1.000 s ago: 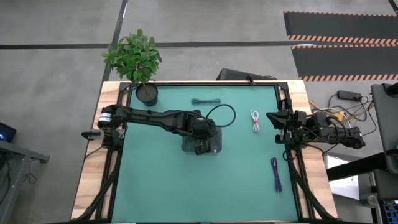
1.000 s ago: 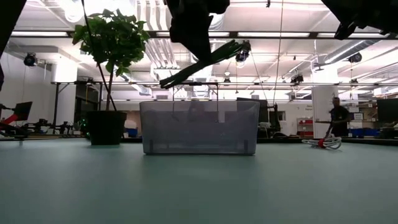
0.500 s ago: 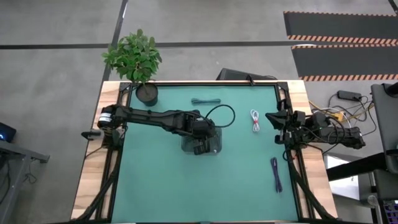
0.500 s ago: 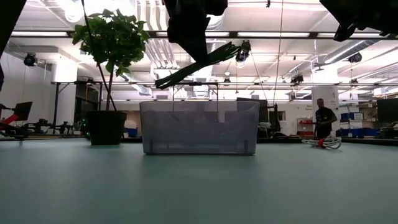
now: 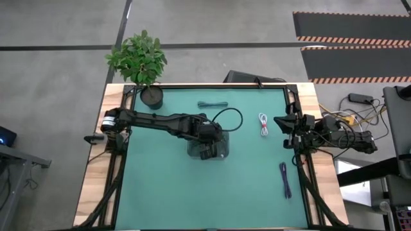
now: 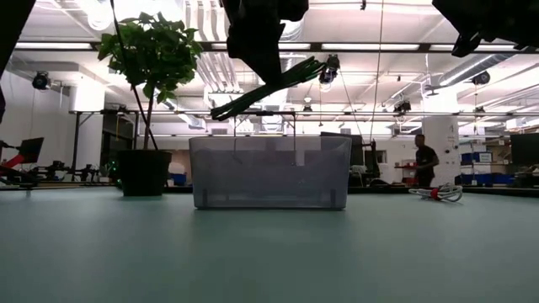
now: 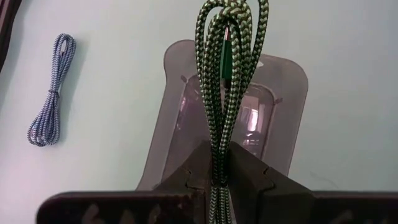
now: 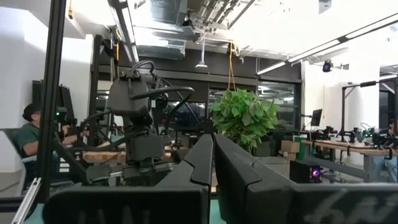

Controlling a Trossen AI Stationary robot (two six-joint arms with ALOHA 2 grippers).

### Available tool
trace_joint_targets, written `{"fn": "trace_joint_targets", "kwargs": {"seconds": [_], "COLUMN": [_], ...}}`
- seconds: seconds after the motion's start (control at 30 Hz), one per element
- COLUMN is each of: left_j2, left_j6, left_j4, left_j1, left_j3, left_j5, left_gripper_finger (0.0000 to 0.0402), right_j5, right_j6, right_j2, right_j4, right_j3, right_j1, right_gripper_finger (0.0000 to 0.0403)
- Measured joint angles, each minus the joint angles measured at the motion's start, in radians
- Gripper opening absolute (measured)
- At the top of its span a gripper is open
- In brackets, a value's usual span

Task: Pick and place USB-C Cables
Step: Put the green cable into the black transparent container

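My left gripper (image 5: 206, 151) hangs over the clear plastic bin (image 5: 221, 151) in the middle of the table, shut on the green cable (image 6: 269, 87). The cable slants above the bin's rim (image 6: 269, 138). The dark teal cable (image 5: 212, 104) lies flat beyond the bin, near the far edge. It also shows in the left wrist view, dark teal cable (image 7: 50, 93). The white-and-red cable (image 5: 264, 124) lies to the bin's right. The purple-blue cable (image 5: 284, 179) lies near the right edge. My right gripper (image 8: 212, 155) is shut and waits above the table's right edge. My left gripper pinches the green cable bundle (image 7: 218, 163) between its two fingers, which come from above and point down. In the low view the fingers (image 6: 263, 63) lie across the bundle near its middle. The bundle is lifted clear and tilted, with its looped end (image 7: 231, 18) over the bin.
A potted plant (image 5: 140, 61) stands at the table's far left corner. A dark frame runs along the table's edges (image 5: 212, 85). Bare green mat (image 5: 192, 192) lies on the near side. A person (image 6: 424, 160) stands in the room beyond the table.
The arms and cables have kept still. The person in the room behind has walked toward the low view's left.
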Motion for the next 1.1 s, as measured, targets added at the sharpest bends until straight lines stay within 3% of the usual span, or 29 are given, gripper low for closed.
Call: {"fn": "trace_joint_targets", "kwargs": {"seconds": [1.1], "left_j2": [0.003], "left_j6": [0.052], "left_j4": [0.205], "left_j1": [0.002], "left_j3": [-0.160], "left_j5": [0.003], "left_gripper_finger": [0.0019], "right_j5": [0.000], "right_j6": [0.001], "right_j2": [0.000], "right_j4": [-0.014], "right_j3": [0.000], "right_j1": [0.000], "right_gripper_finger": [0.0009]}}
